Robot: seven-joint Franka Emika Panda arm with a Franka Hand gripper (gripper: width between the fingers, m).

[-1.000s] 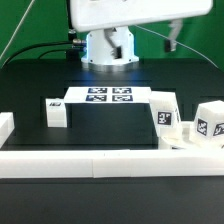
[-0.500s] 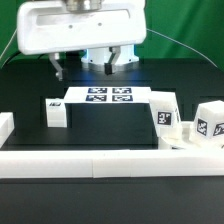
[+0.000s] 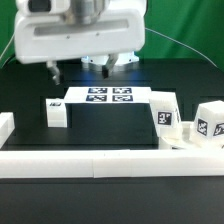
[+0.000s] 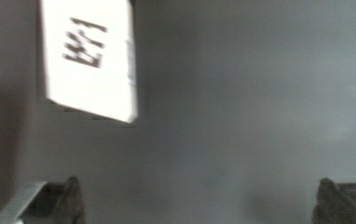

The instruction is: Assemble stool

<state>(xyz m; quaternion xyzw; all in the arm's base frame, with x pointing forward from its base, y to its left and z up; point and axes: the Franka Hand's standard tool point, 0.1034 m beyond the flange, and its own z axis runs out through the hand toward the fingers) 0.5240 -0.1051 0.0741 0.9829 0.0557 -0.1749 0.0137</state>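
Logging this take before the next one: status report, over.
Tool open, empty, hovering. One stool leg loose on table, untouched; two set in the seat at right. Marker board lies near tool.

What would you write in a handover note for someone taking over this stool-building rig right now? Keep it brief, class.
Gripper: open, empty, hanging above the table.
Parts: one white leg loose at the exterior view's left, beside the marker board; a second tagged block and a third block at its right. Seat: at the right, under two legs.
Done: two legs joined to the seat.
Left: joining the third leg.
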